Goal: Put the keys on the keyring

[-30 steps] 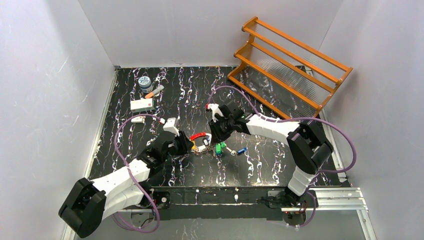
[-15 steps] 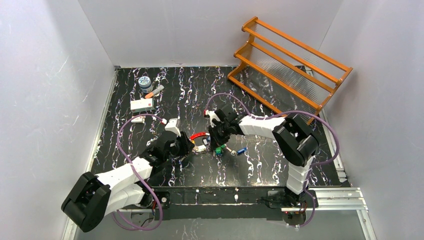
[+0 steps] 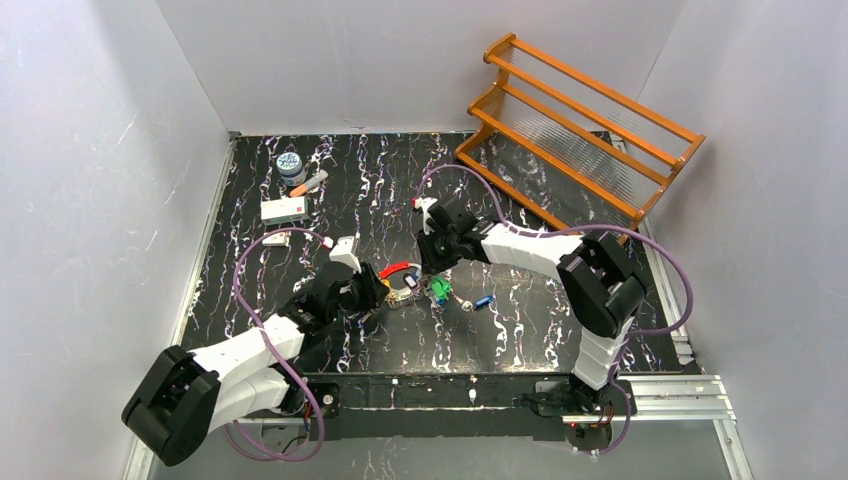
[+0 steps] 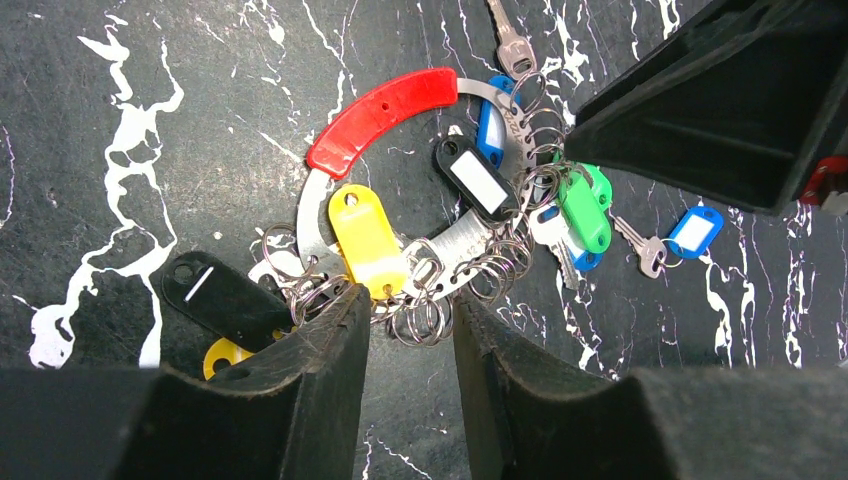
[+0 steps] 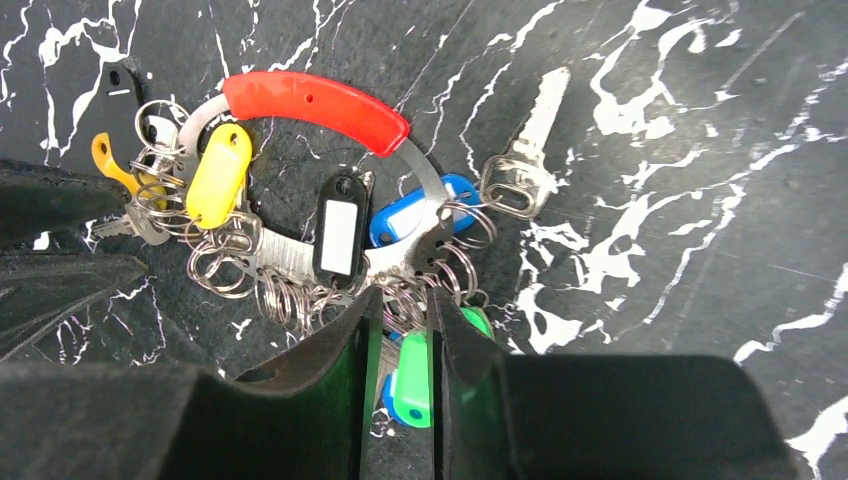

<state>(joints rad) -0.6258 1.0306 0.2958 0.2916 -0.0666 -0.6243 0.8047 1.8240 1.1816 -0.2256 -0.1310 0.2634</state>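
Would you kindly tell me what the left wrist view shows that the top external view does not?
Only the left wrist view makes out the many small wire split rings strung on the band. Only the top external view shows the orange wooden rack and the small round bluish jar. Both show the silver keyring with its red curved grip, the green plastic tag and the loose silver key with a blue tag.

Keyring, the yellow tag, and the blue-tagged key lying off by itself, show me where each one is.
keyring [image 4: 385, 115], left wrist view, on its red arc.
yellow tag [image 4: 368, 240], left wrist view, middle of the tag.
blue-tagged key [image 4: 697, 230], left wrist view, on its blue tag.
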